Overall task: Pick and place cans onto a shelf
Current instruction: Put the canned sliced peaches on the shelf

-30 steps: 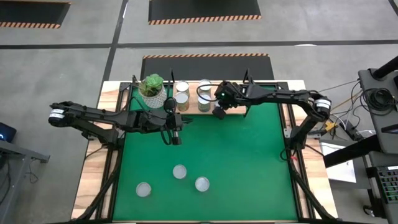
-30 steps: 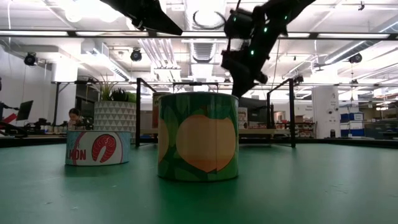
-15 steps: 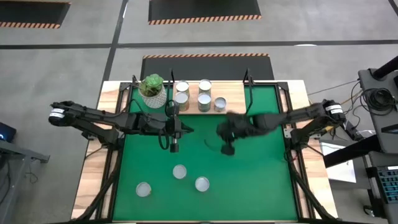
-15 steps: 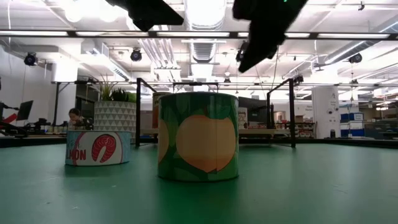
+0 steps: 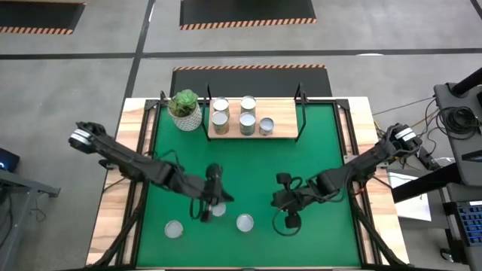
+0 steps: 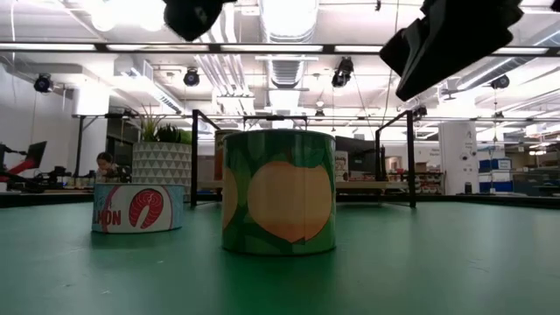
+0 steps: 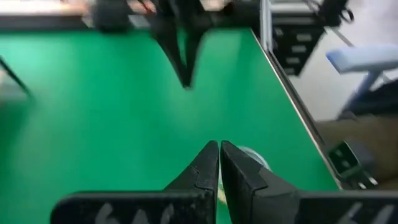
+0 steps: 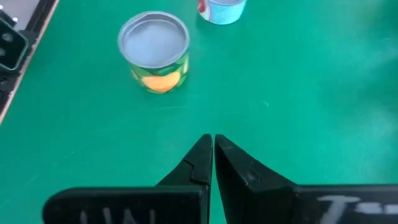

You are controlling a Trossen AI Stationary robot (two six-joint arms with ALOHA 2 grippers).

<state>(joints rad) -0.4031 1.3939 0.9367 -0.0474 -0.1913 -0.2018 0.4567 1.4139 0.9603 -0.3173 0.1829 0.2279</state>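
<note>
Several cans (image 5: 247,120) stand upright on the light-wood shelf (image 5: 282,132) at the table's far edge. Three cans stand on the green mat near the front: one at the left (image 5: 174,229), one in the middle (image 5: 219,210), and one with a green and orange label (image 5: 245,222), (image 8: 153,53), (image 6: 278,192). A salmon-label can (image 6: 137,207) also shows in the right wrist view (image 8: 222,9). My left gripper (image 5: 206,213), (image 7: 219,149) is shut and empty, above the middle can. My right gripper (image 5: 289,221), (image 8: 212,140) is shut and empty, right of the green and orange can.
A white pot with a green plant (image 5: 185,111) stands left of the shelf. Thin black posts (image 5: 300,113) rise at the shelf's ends. The middle of the mat (image 5: 256,165) between the shelf and the front cans is bare. A person sits in the room behind (image 6: 105,164).
My right gripper has left a can standing on the shelf's right part and has swung toward the table's near edge, ending right of the green and orange can. My left gripper has gone from near the shelf toward the near edge, over the middle can.
</note>
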